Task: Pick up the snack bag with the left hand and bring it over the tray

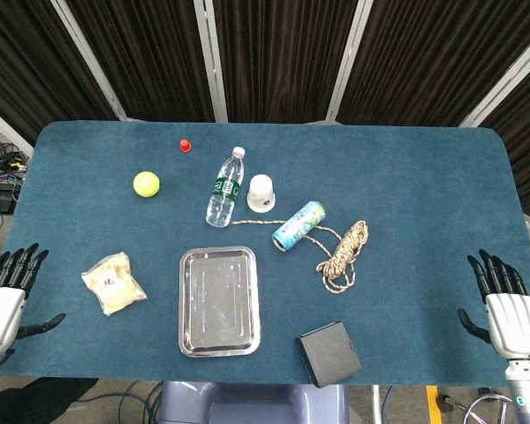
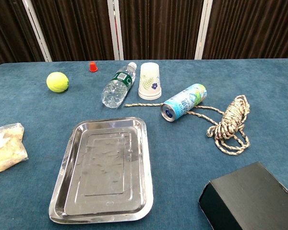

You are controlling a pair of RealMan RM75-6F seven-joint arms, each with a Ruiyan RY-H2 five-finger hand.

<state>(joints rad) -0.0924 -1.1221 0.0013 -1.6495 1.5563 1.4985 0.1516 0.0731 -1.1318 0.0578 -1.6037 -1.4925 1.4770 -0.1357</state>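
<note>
The snack bag [image 1: 113, 283], clear plastic with pale yellow contents, lies on the blue table left of the tray; the chest view shows it at the left edge [image 2: 6, 147]. The steel tray [image 1: 218, 301] [image 2: 104, 170] lies flat near the front middle and holds nothing. My left hand [image 1: 6, 296] hovers at the table's left front edge, fingers spread, a short way left of the bag and holding nothing. My right hand [image 1: 508, 309] hangs at the right front edge, fingers spread and empty. Neither hand shows in the chest view.
Behind the tray lie a water bottle [image 1: 225, 187], an upturned paper cup [image 1: 261, 193], a drink can [image 1: 298, 226] and a coiled rope [image 1: 344, 253]. A tennis ball [image 1: 146, 184] and small red cap [image 1: 185, 145] sit at the back left. A black box [image 1: 329, 353] stands front right.
</note>
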